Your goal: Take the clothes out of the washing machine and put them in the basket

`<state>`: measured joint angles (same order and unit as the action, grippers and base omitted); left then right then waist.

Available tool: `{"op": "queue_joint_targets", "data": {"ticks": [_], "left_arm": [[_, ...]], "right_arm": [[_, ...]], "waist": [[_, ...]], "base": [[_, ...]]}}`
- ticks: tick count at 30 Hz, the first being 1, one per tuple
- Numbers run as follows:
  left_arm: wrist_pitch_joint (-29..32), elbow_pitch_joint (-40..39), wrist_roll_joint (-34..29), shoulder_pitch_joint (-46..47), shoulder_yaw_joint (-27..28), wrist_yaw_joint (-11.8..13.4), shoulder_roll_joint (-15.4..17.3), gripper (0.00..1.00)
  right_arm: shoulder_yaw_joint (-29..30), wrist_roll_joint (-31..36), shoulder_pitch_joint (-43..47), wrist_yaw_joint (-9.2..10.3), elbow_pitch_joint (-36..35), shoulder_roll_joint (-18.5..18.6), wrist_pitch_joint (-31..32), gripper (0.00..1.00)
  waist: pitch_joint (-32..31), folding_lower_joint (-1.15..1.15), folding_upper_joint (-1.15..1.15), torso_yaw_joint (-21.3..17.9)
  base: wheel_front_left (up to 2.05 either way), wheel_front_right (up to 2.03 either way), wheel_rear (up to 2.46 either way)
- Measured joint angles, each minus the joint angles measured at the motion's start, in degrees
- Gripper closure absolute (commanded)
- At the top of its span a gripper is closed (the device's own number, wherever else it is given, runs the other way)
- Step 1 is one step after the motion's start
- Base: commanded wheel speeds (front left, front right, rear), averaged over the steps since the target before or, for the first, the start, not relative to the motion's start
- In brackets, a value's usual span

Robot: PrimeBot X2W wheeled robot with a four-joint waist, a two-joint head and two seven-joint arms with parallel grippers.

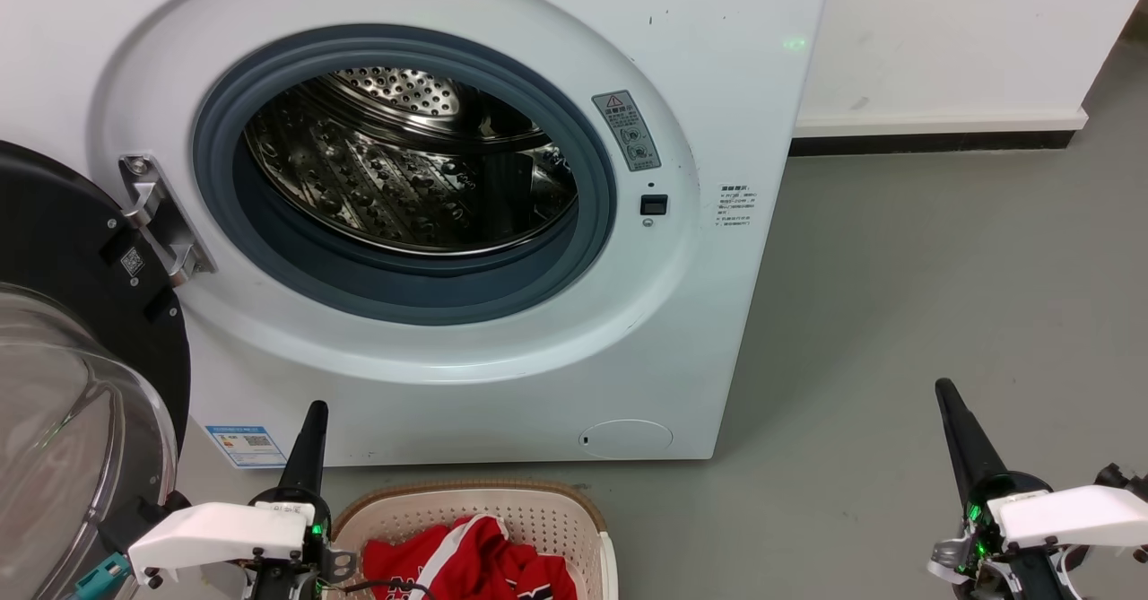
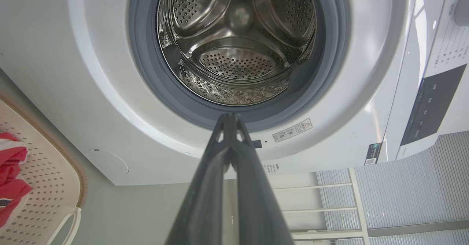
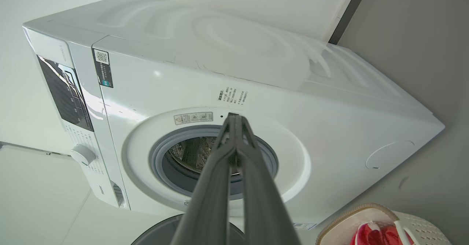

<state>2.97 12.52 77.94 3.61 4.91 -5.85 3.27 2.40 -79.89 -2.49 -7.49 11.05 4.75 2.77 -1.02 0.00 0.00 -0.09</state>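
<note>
Red clothes (image 1: 466, 560), soft jersey fabric with white trim, lie crumpled in the basket (image 1: 547, 515), which stands on the grey floor (image 1: 897, 313) just in front of the machine (image 1: 735, 89). The drum (image 1: 404, 178), dimpled and perforated steel with raised ribs, shows bare metal in the head and left wrist views, though its lowest front edge is hidden behind the thick grey rubber seal (image 1: 211, 160). The door (image 1: 54, 250), a black frame around bulging clear glass, hangs wide open at the left.

The left gripper (image 1: 316, 410) hovers beside the basket's far left corner with its two long dark fingers pressed together and nothing between them. The right gripper (image 1: 943, 394) is held well off to the right over open floor, its fingers likewise pressed together and empty.

By the look of it, the unloading is at or near its end. What is left is to check the hidden lip of the drum. If a garment is lodged there, the nearer left arm would have to spread its fingers, reach through the round opening and pinch limp cloth clear of the rubber. The basket's cream plastic walls are pierced with small holes under a brown woven-look rim.
</note>
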Motion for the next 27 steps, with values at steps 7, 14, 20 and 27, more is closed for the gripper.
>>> {"op": "queue_joint_targets", "data": {"ticks": [7, 14, 20, 27], "left_arm": [[0.9, 0.4, 3.3, 0.4, 0.4, -0.3, -0.1, 1.00], [1.7, 0.7, 6.4, 1.1, 0.8, -0.7, -0.2, 1.00], [2.4, 1.0, 9.0, 1.4, 1.0, -0.9, -0.2, 1.00], [3.0, 1.3, 11.8, 1.9, 1.3, -1.2, -0.3, 1.00]], "right_arm": [[0.4, -3.3, -0.8, 0.00, 0.6, 0.0, 0.3, 1.00], [0.8, -6.4, -1.3, 0.00, 1.3, 0.0, 0.8, 1.00], [1.1, -8.9, -2.0, 0.00, 1.8, -0.1, 1.2, 1.00], [1.5, -11.6, -2.5, 0.00, 2.4, -0.1, 1.4, 1.00]], "waist": [[0.3, 0.00, 0.00, 0.0], [0.5, 0.00, 0.00, 0.0], [0.7, 0.00, 0.00, 0.1], [1.0, 0.00, 0.00, 0.1]], "base": [[0.00, 0.00, 0.00], [0.00, 0.00, 0.00], [0.00, 0.00, 0.00], [0.00, 0.00, 0.00]]}}
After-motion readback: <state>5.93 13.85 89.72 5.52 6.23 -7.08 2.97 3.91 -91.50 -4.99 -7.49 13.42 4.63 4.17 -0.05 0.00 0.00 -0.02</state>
